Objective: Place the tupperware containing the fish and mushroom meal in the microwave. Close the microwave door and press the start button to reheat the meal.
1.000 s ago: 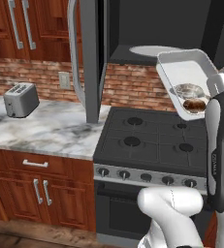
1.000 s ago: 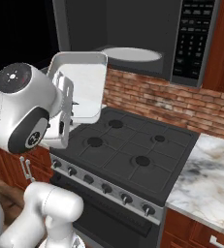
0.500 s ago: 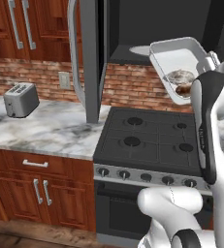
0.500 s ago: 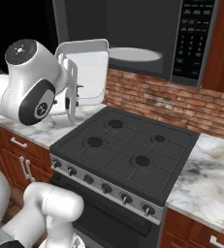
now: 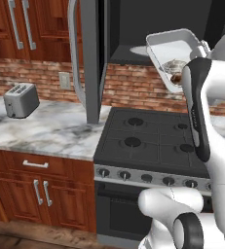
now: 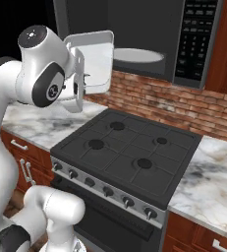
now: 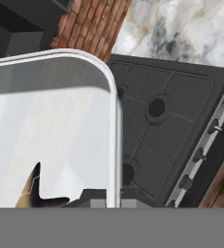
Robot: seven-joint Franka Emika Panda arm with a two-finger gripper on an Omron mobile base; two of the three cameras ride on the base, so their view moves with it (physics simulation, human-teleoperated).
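**A:** Compared with a second ago, the tupperware (image 5: 175, 56) sits higher and further left in the left base view, now overlapping the microwave (image 5: 153, 29) opening at the upper right of the frame. In the right base view it has also risen, to the upper left, in front of the dark cavity (image 6: 134, 29).

**B:** And the tool (image 6: 83, 78)? Its tips are pinched together on the tupperware's rim, as far as I can see. The tub is tipped up steeply, nearly on edge in the right base view.

**A:** Agreed. The fish and mushroom meal (image 5: 175, 73) sits at the tub's low end, brown lump and a pale piece, partly behind the arm (image 5: 201, 112).

**B:** What's around? The microwave door (image 5: 92, 58) is swung open, hanging down the middle-left of the left base view, above the bench (image 5: 46, 129) edge. The pale turntable (image 6: 137, 55) is just left of the tub there.

**A:** Stove (image 6: 127, 155) below, toaster (image 5: 20, 99) at the left, brick wall (image 6: 174, 106) behind. In the hand view the tub (image 7: 50, 131) covers the left half, stove burners to the right.
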